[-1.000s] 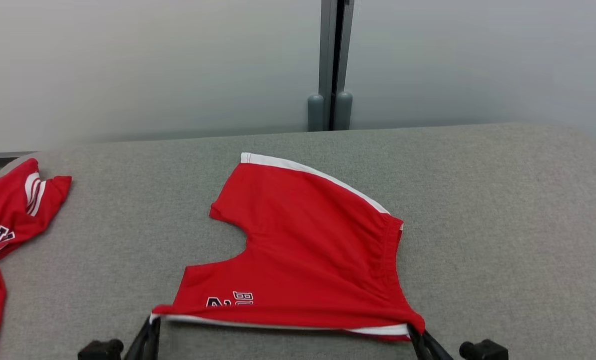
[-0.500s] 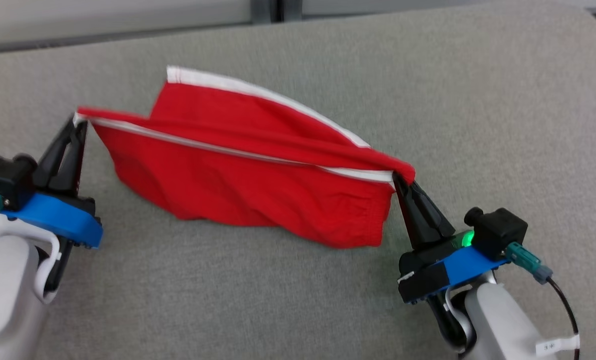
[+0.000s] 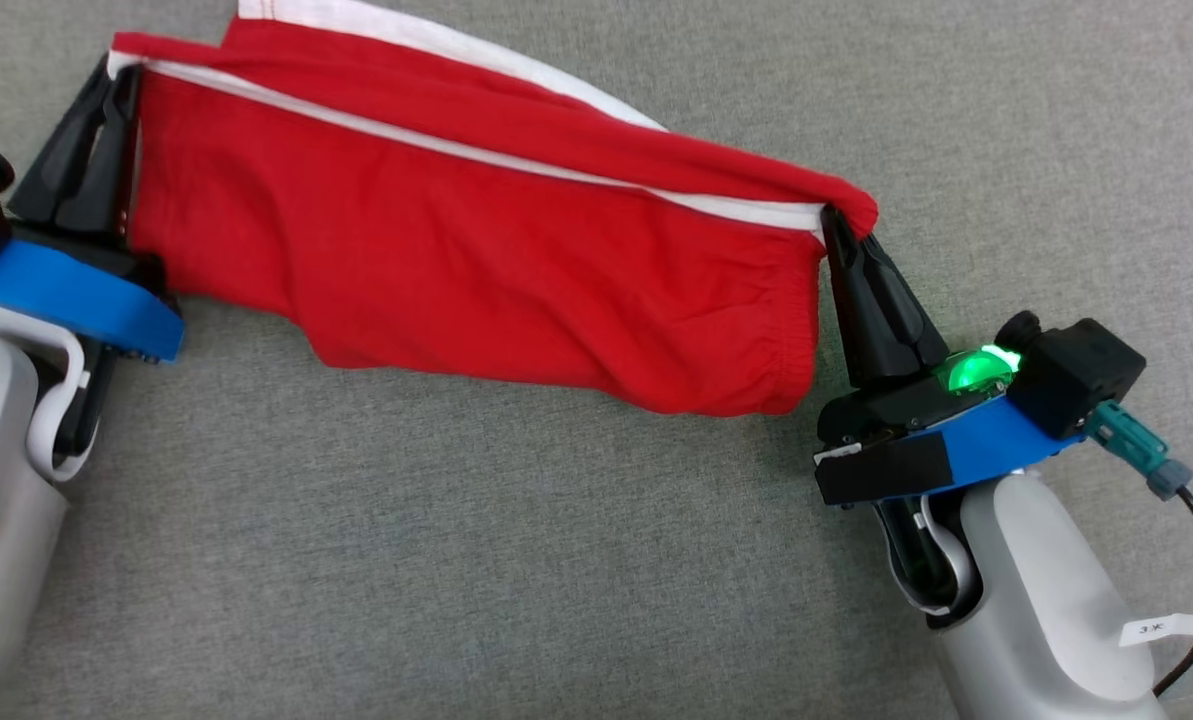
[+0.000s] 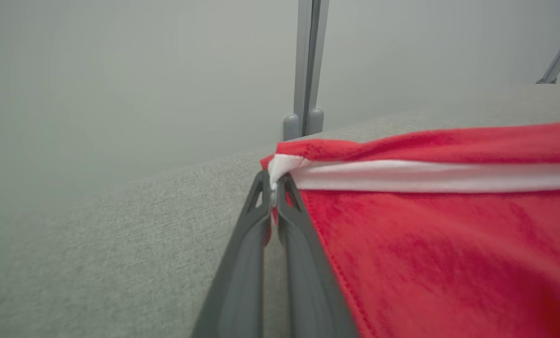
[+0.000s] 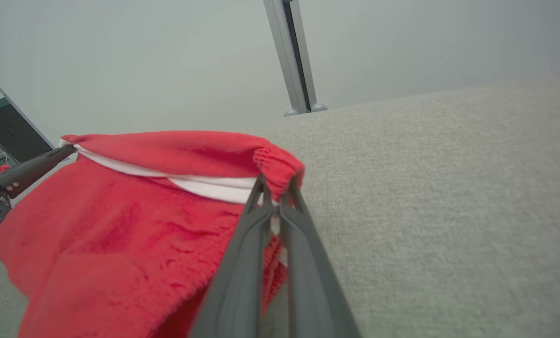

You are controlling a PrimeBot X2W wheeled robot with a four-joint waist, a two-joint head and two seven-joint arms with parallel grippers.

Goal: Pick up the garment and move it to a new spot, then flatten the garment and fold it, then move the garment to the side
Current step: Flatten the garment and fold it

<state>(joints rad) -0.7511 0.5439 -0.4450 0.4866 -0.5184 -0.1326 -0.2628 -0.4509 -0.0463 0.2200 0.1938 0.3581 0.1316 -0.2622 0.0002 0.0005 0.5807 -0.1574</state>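
The garment (image 3: 476, 260) is a pair of red shorts with white trim, stretched between my two grippers above the grey table. My left gripper (image 3: 121, 75) is shut on its left hem corner at the upper left of the head view. My right gripper (image 3: 834, 222) is shut on the waistband corner at the right. The cloth hangs down from the taut white-edged top line, and part of the garment (image 3: 356, 15) still lies behind it on the table. The left wrist view shows my left gripper (image 4: 274, 180) pinching the white hem; the right wrist view shows my right gripper (image 5: 274, 185) pinching the gathered waistband.
The grey fabric table (image 3: 516, 560) spreads all around. A pale wall panel with a grey post (image 4: 307, 75) stands beyond the far edge. In the right wrist view my left gripper's dark fingers (image 5: 31, 165) show at the far left.
Both grippers have lifted the near edge of the garment and carried it up and over toward the far side. The head camera has tilted down, so both arms now show.
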